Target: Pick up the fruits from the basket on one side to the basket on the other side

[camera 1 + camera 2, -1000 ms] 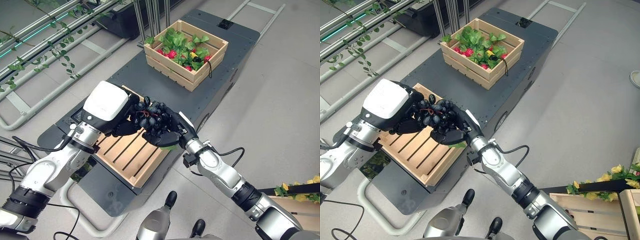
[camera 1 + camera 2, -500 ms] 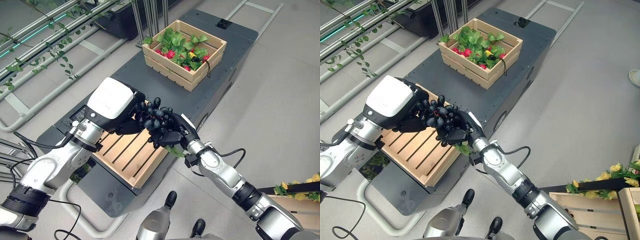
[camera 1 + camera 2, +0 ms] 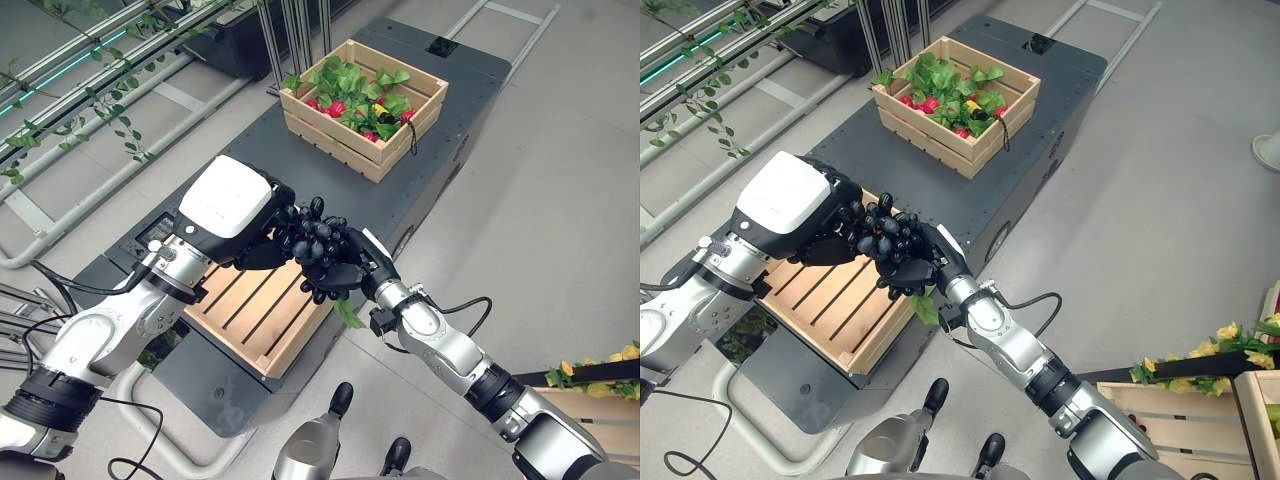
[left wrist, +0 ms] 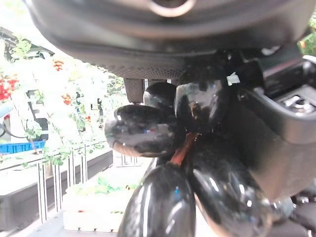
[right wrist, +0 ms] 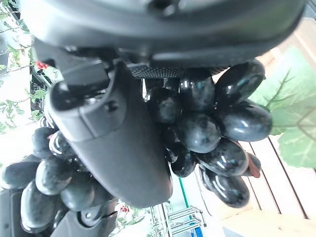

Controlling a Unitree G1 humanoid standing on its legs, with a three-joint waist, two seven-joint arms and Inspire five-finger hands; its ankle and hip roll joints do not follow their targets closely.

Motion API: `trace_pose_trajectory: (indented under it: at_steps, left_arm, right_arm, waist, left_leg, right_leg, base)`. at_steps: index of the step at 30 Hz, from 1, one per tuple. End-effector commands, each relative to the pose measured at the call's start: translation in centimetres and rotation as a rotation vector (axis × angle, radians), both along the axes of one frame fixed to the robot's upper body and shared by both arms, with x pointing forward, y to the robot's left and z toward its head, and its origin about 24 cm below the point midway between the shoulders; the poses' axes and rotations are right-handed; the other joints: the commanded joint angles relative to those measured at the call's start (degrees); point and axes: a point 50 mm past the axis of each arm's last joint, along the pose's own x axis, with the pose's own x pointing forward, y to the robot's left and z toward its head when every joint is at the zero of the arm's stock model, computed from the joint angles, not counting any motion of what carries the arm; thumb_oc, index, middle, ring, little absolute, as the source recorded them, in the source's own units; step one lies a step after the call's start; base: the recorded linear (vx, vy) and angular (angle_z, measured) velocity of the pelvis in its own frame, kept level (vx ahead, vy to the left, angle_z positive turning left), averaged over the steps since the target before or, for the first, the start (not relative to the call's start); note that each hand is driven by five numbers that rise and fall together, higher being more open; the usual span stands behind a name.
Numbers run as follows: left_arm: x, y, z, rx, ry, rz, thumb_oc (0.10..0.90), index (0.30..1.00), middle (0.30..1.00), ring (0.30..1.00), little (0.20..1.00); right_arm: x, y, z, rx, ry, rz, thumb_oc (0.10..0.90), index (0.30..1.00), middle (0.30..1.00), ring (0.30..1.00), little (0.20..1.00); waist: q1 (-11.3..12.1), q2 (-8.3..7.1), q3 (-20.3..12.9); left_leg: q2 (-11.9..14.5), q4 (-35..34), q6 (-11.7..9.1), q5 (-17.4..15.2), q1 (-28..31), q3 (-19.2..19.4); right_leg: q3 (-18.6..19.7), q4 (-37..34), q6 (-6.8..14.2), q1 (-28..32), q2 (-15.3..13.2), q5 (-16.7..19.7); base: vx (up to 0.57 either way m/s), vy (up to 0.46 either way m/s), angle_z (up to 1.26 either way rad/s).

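Above the near wooden crate [image 3: 262, 318], over its far right corner, a bunch of black grapes [image 3: 312, 242] hangs between the two robot hands. The left hand [image 3: 243, 215], with its broad white back cover turned up, comes in from the left and curls its dark fingers over the left side of the bunch; its wrist view shows glossy grapes [image 4: 163, 148] and a reddish stem pressed right against the palm. The right hand [image 3: 350, 268] comes in from the lower right and cups the bunch from below and from the right, its fingers wrapped round the grapes; in the right wrist view the grapes [image 5: 212, 123] sit packed against the palm on both sides of the thumb [image 5: 118, 143]. Both hands thus grip the same bunch, touching it from opposite sides. A green leaf [image 3: 349, 314] dangles beneath the bunch, just below the right hand. The near crate's slatted floor lies bare under the hands. Well apart, further along the dark platform [image 3: 240, 160], stands a second wooden crate [image 3: 362, 108] holding green leaves [image 3: 355, 85] and red fruits [image 3: 337, 107]. At the far right edge of the right eye view, another crate [image 3: 1200, 415] with yellow flowers [image 3: 1230, 340] sits raised off the floor.
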Motion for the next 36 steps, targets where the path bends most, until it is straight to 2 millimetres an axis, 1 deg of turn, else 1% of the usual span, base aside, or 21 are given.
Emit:
trace_pose_trajectory:
  at_steps: [1,3,6,9,10,13,16,17,20,21,22,24,25,26,27,32,35,36]
  left_arm:
    - [0.7,1.5,0.0,-0.181,-0.001,0.051,0.800,0.900,0.900,0.900,0.900]
    - [0.7,1.7,0.0,-0.251,0.018,0.045,0.800,0.900,0.900,0.900,0.900]
    - [0.6,1.9,-0.1,-0.311,0.016,0.038,0.800,0.900,0.900,0.900,0.900]
    - [0.9,1.9,0.4,-0.400,0.022,0.013,0.800,0.900,0.900,0.900,0.900]
    - [0.9,1.7,0.4,-0.438,0.032,-0.003,0.800,0.900,0.900,0.900,0.900]
    - [1.2,1.0,0.5,-0.628,0.126,-0.087,0.800,0.900,0.900,0.900,0.900]
    - [1.4,-0.2,0.4,-0.755,0.195,-0.172,0.800,0.900,0.900,0.900,0.900]
    - [1.4,-1.0,0.4,-0.803,0.231,-0.219,0.800,0.900,0.900,0.900,0.900]
    - [1.7,-2.2,0.2,-0.906,0.300,-0.295,0.800,0.900,0.900,0.900,0.900]
    - [1.7,-2.3,0.2,-0.916,0.307,-0.303,0.800,0.900,0.900,0.900,0.900]
    - [1.7,-2.8,-0.1,-0.975,0.349,-0.341,0.800,0.900,0.900,0.900,0.900]
    - [1.6,-3.6,-0.6,-1.055,0.394,-0.402,0.800,0.900,0.900,0.900,0.900]
    - [1.6,-3.6,-0.7,-1.065,0.400,-0.409,0.800,0.900,0.900,0.900,0.900]
    - [1.5,-4.2,-1.1,-1.132,0.429,-0.446,0.800,0.900,0.900,0.900,0.900]
    - [1.4,-4.6,-1.4,-1.159,0.445,-0.469,0.800,0.900,0.900,0.900,0.900]
    - [0.8,-5.5,-2.6,-1.290,0.495,-0.539,0.800,0.900,0.900,0.900,0.900]
    - [0.5,-6.0,-3.4,-1.335,0.520,-0.560,0.800,0.900,0.900,0.900,0.900]
    - [0.5,-6.0,-3.5,-1.336,0.519,-0.560,0.800,0.900,0.900,0.900,0.900]
  right_arm:
    - [-1.2,1.9,3.7,0.259,-0.172,0.052,0.400,0.300,0.300,0.300,0.300]
    - [-1.0,1.1,4.0,0.267,-0.192,0.027,0.400,0.300,0.300,0.300,0.300]
    - [-0.9,0.5,4.3,0.266,-0.211,0.004,0.400,0.300,0.300,0.300,0.300]
    - [-0.6,-0.4,4.2,0.265,-0.221,-0.038,0.400,0.300,0.300,0.300,0.300]
    - [-0.6,-0.7,4.2,0.267,-0.225,-0.049,0.400,0.300,0.300,0.300,0.300]
    - [-0.6,-1.5,4.3,0.272,-0.234,-0.074,0.400,0.300,0.300,0.300,0.300]
    - [-0.6,-2.3,4.0,0.269,-0.234,-0.097,0.400,0.300,0.300,0.300,0.300]
    - [-0.6,-2.8,3.8,0.263,-0.233,-0.117,0.400,0.300,0.300,0.300,0.300]
    - [-0.8,-3.9,3.2,0.258,-0.225,-0.155,0.400,0.300,0.300,0.300,0.300]
    - [-0.8,-4.0,3.2,0.256,-0.224,-0.160,0.400,0.300,0.300,0.300,0.300]
    - [-1.1,-4.8,2.7,0.245,-0.220,-0.177,0.400,0.300,0.300,0.300,0.300]
    - [-1.4,-5.9,2.0,0.235,-0.209,-0.214,0.400,0.300,0.300,0.300,0.300]
    - [-1.5,-6.0,1.9,0.233,-0.209,-0.220,0.400,0.300,0.300,0.300,0.300]
    - [-1.8,-6.8,1.5,0.212,-0.208,-0.242,0.400,0.300,0.300,0.300,0.300]
    - [-2.0,-7.3,1.1,0.205,-0.203,-0.260,0.400,0.300,0.300,0.300,0.300]
    - [-3.0,-9.0,-0.2,0.197,-0.169,-0.329,0.400,0.300,0.300,0.300,0.300]
    - [-3.5,-9.4,-0.8,0.189,-0.158,-0.360,0.400,0.300,0.300,0.300,0.300]
    - [-3.5,-9.4,-0.8,0.188,-0.158,-0.360,0.400,0.300,0.300,0.300,0.300]
  waist:
    - [-1.2,-0.71,-13.3]
    - [-1.6,-0.85,-13.3]
    - [-2.1,-0.90,-13.3]
    - [-3.1,-1.01,-13.4]
    - [-3.4,-1.05,-13.3]
    - [-4.5,-1.12,-13.3]
    - [-5.6,-1.20,-13.3]
    - [-6.2,-1.19,-13.2]
    - [-7.9,-1.12,-12.9]
    - [-8.0,-1.10,-12.8]
    - [-9.1,-1.05,-12.7]
    - [-10.4,-1.06,-12.6]
    - [-10.5,-1.06,-12.5]
    - [-11.5,-1.14,-12.4]
    - [-12.2,-1.17,-12.3]
    - [-14.5,-1.36,-11.4]
    - [-15.6,-1.39,-10.7]
    - [-15.7,-1.38,-10.6]
  left_leg:
    - [-3.4,0.0,1.6,-7.4,3.1,0.0]
    - [-3.4,0.0,1.7,-7.5,3.2,0.3]
    - [-3.2,0.0,1.7,-7.6,3.3,0.7]
    - [-3.0,0.0,1.7,-7.8,3.6,1.3]
    - [-3.0,0.0,1.7,-7.9,3.7,1.5]
    - [-2.9,0.0,1.8,-8.1,3.9,2.0]
    - [-2.9,0.0,1.9,-8.4,4.3,2.4]
    - [-2.9,0.0,2.0,-8.6,4.6,2.7]
    - [-2.8,0.0,2.1,-8.9,5.2,3.8]
    - [-2.8,0.0,2.1,-9.0,5.3,3.9]
    - [-2.8,0.0,2.2,-9.3,5.6,4.5]
    - [-2.7,0.0,2.3,-9.6,6.1,5.3]
    - [-2.7,0.0,2.3,-9.7,6.1,5.4]
    - [-2.6,0.0,2.5,-10.0,6.5,6.1]
    - [-2.7,0.0,2.5,-10.2,6.8,6.4]
    - [-2.3,0.0,2.7,-11.0,7.9,8.5]
    - [-2.0,0.0,2.9,-11.3,8.2,9.7]
    - [-2.0,0.0,2.9,-11.3,8.2,9.8]
  right_leg:
    - [1.0,-0.7,-0.3,-3.0,-1.4,4.6]
    - [1.4,-0.6,-0.3,-3.0,-1.3,4.6]
    - [1.8,-0.7,-0.4,-3.0,-1.1,4.6]
    - [2.4,-0.8,-0.5,-3.0,-0.9,4.8]
    - [2.7,-0.8,-0.5,-3.0,-0.8,4.9]
    - [3.5,-0.9,-0.6,-3.1,-0.5,5.0]
    - [4.5,-1.0,-0.6,-3.1,-0.2,5.2]
    - [5.1,-1.0,-0.6,-3.1,0.0,5.3]
    - [6.2,-0.9,-0.6,-3.2,0.2,5.4]
    - [6.3,-0.9,-0.6,-3.1,0.3,5.4]
    - [7.0,-0.9,-0.6,-3.2,0.5,5.4]
    - [7.8,-1.1,-0.6,-3.1,0.7,5.6]
    - [7.9,-1.2,-0.6,-3.0,0.8,5.6]
    - [8.7,-1.5,-0.6,-2.9,1.0,5.7]
    - [9.2,-1.5,-0.6,-2.8,1.2,5.7]
    - [11.4,-1.7,-0.7,-2.7,2.1,5.8]
    - [12.5,-1.6,-0.8,-3.0,2.5,5.9]
    - [12.5,-1.6,-0.8,-3.1,2.6,5.9]
  base:
    - [-0.03,-0.013,-0.04]
    - [-0.03,-0.016,-0.07]
    - [-0.03,-0.016,-0.13]
    - [-0.03,-0.024,-0.13]
    - [-0.04,-0.020,-0.10]
    - [-0.04,-0.018,-0.07]
    - [-0.04,-0.015,-0.14]
    - [-0.04,-0.012,-0.13]
    - [-0.04,0.002,-0.16]
    - [-0.03,0.009,-0.10]
    - [-0.03,0.009,-0.21]
    - [-0.03,0.008,-0.21]
    - [-0.01,0.002,-0.10]
    - [0.00,-0.002,-0.18]
    - [0.00,-0.003,-0.23]
    - [0.02,-0.019,-0.27]
    - [0.02,-0.032,-0.37]
    - [0.00,-0.026,-0.36]
